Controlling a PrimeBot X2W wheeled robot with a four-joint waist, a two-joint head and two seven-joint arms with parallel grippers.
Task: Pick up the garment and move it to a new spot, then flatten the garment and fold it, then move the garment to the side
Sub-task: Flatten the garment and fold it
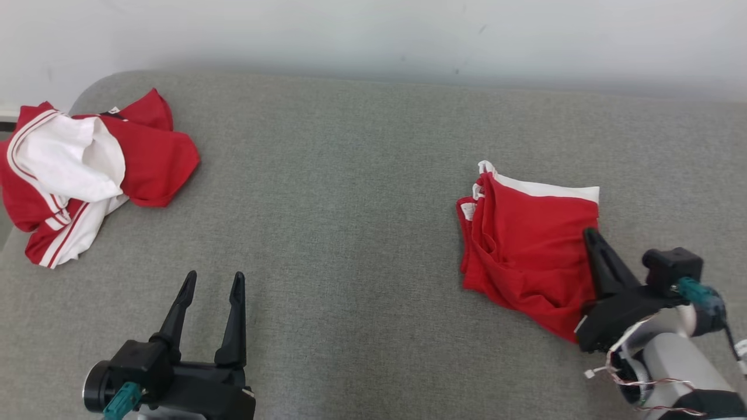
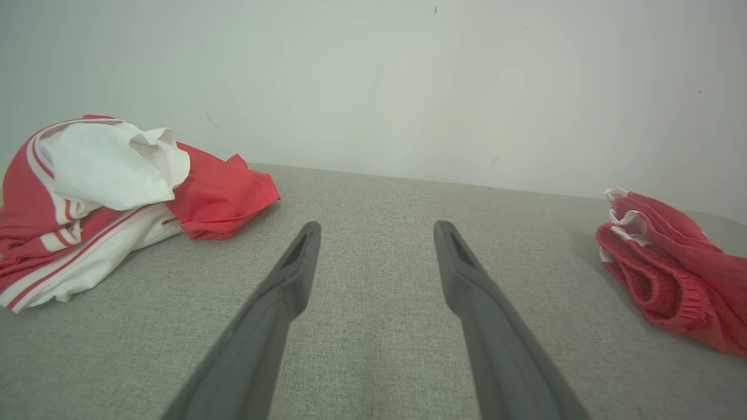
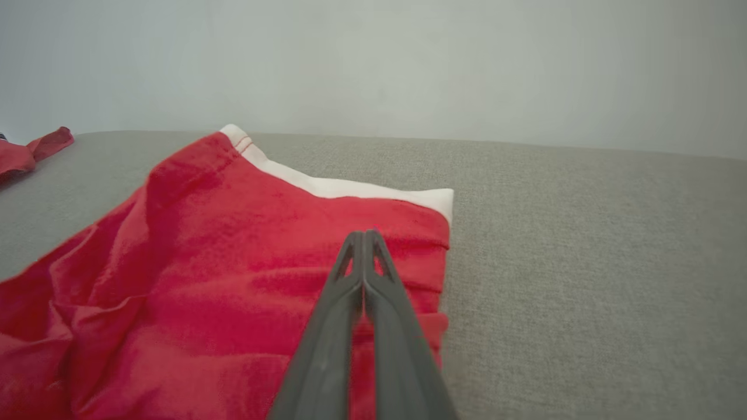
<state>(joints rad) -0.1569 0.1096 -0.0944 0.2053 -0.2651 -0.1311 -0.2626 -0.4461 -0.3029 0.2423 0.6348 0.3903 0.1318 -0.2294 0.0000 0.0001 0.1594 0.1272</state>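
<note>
Item: red garment [image 1: 528, 245] with white band, folded into a compact rectangle, lying on the grey cushion [image 1: 350, 204] directly beneath and ahead of the right gripper [image 1: 590, 234], whose jaws are pressed fully together with no cloth seen between them. Left gripper [image 1: 213, 275]: jaws spread wide, empty, the garment well off to their right. Status, by judgement: pick-up, flattening and folding look done, side placement at or near its end; a crumpled red-and-white pile [image 1: 87, 169], well left of the left jaws, lies unfolded.
</note>
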